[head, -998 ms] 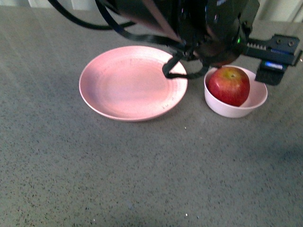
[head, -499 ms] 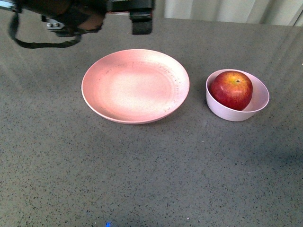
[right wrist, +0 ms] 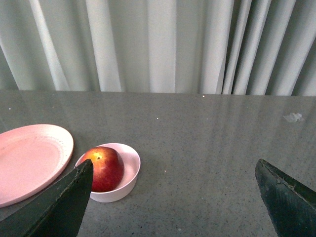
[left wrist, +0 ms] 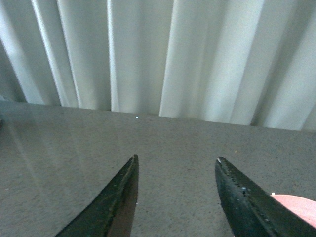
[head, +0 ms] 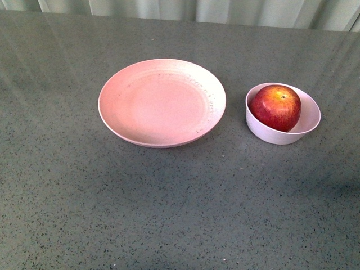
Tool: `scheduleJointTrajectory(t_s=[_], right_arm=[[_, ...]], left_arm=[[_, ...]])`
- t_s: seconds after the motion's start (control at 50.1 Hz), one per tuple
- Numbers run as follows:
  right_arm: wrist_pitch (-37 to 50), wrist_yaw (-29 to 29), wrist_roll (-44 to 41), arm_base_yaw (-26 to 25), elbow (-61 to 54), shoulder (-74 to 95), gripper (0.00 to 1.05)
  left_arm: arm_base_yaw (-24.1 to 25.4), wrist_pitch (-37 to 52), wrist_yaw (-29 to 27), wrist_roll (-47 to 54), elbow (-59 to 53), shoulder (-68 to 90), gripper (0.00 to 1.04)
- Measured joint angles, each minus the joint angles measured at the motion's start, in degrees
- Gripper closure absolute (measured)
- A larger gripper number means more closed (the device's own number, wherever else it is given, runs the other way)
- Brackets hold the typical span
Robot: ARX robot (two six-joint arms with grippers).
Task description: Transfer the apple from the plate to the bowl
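Note:
The deep-red apple [head: 275, 107] with a yellow patch at its stem sits inside the small pale bowl [head: 304, 129] at the right of the grey table. The wide salmon-pink plate [head: 162, 102] lies bare to its left. Neither arm shows in the front view. In the right wrist view the apple [right wrist: 103, 168] sits in the bowl [right wrist: 129, 163] beside the plate [right wrist: 29, 158]; my right gripper [right wrist: 175, 170] is open and empty, well back from the bowl. My left gripper [left wrist: 177, 159] is half-closed and empty over bare table, with the plate's edge [left wrist: 296, 202] by one finger.
Pale pleated curtains [right wrist: 158, 44] hang along the table's far edge [head: 180, 19]. A small whitish scrap [right wrist: 294, 117] lies on the table in the right wrist view, away from the bowl.
The arm that hung over the plate and bowl has swung left and gone out of the front view. The apple stays in the bowl, which has not moved.

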Motion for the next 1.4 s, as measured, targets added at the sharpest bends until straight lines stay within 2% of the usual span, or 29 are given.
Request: scheduleJointTrajectory(t_s=[0.16,0.219,0.359,0.419,0.798,1.397], right_arm=[[0.0,-0.02,0.0,0.0,0.0,0.0,0.09],[0.0,0.0,0.0,0.0,0.0,0.0,0.09],[0.0,0.02,0.0,0.0,0.0,-0.02,0.09],[0.0,0.0,-0.02,0.0,0.0,0.0,0.09],[0.0,0.0,0.0,0.0,0.0,0.0,0.09],[0.0,0.0,0.0,0.0,0.0,-0.02,0.09]], left_arm=[[2.14,0.13,1.97,0.57,-10.25,-9.07,0.96],[2.4,-0.13,2.34,0.55,-11.89,-11.04,1.03],[5.77,-2.36,6.1,0.87,-16.92,-18.34,1.03],[6.6,0.28,6.01,0.9,-19.23,-18.73,1.03],[6.62,-10.82,6.43,0.96,-24.87,-34.45,1.03],[6.62,-28.5,6.43,0.98,-26.43,-54.77,1.03]])
